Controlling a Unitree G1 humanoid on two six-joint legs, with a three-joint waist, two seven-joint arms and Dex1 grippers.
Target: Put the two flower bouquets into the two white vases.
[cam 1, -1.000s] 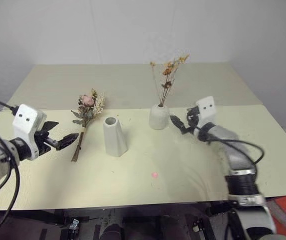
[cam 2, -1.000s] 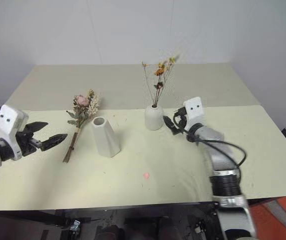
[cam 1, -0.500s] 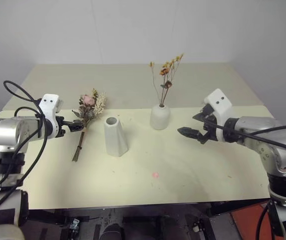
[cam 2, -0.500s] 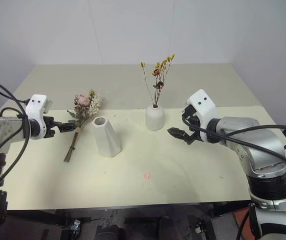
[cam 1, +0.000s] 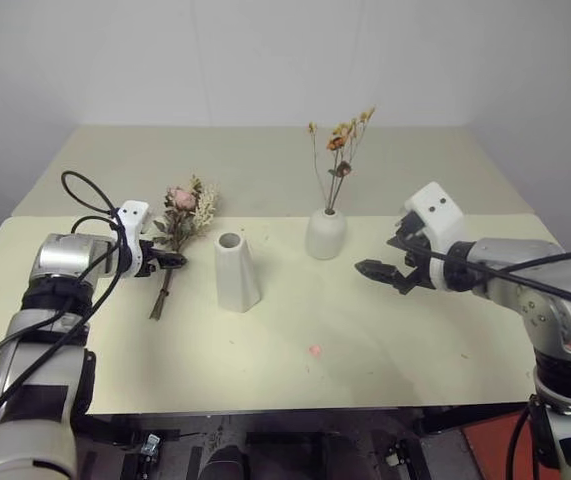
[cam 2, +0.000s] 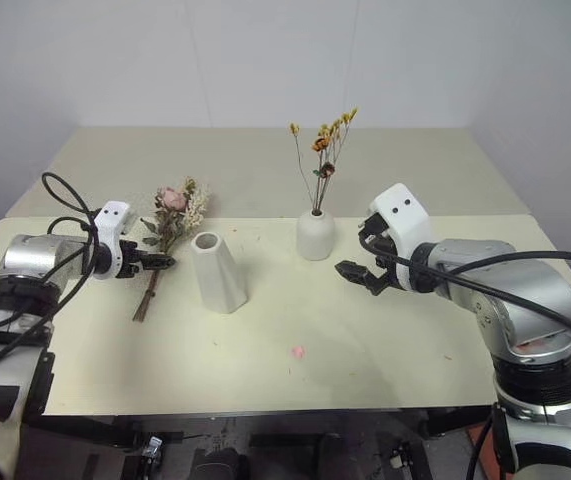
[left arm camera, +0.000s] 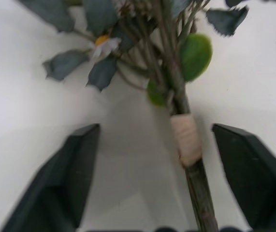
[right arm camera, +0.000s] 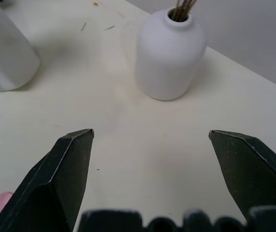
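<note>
The full bouquet with a pink rose (cam 1: pixel 181 212) lies flat on the table, left of the tall tapered white vase (cam 1: pixel 237 272), which is empty. My left gripper (cam 1: pixel 172 260) is down at the bouquet's stems. In the left wrist view the taped stem (left arm camera: pixel 186 137) lies between its open fingers (left arm camera: pixel 67 179), nearer one finger and touching neither. The thin yellow-orange sprig (cam 1: pixel 341 150) stands in the short round white vase (cam 1: pixel 326 235). My right gripper (cam 1: pixel 377 272) hovers open to the right of that round vase (right arm camera: pixel 170 55), holding nothing.
A small pink spot (cam 1: pixel 314 350) marks the pale table top (cam 1: pixel 265 370) in front of the vases. The beige back half of the table (cam 1: pixel 255 160) runs up to a plain wall. The table's front edge lies close below both arms.
My left gripper has travelled in from the left edge to the rose bouquet and now straddles its stems. My right gripper drew back from the round vase a second ago and has since held still.
</note>
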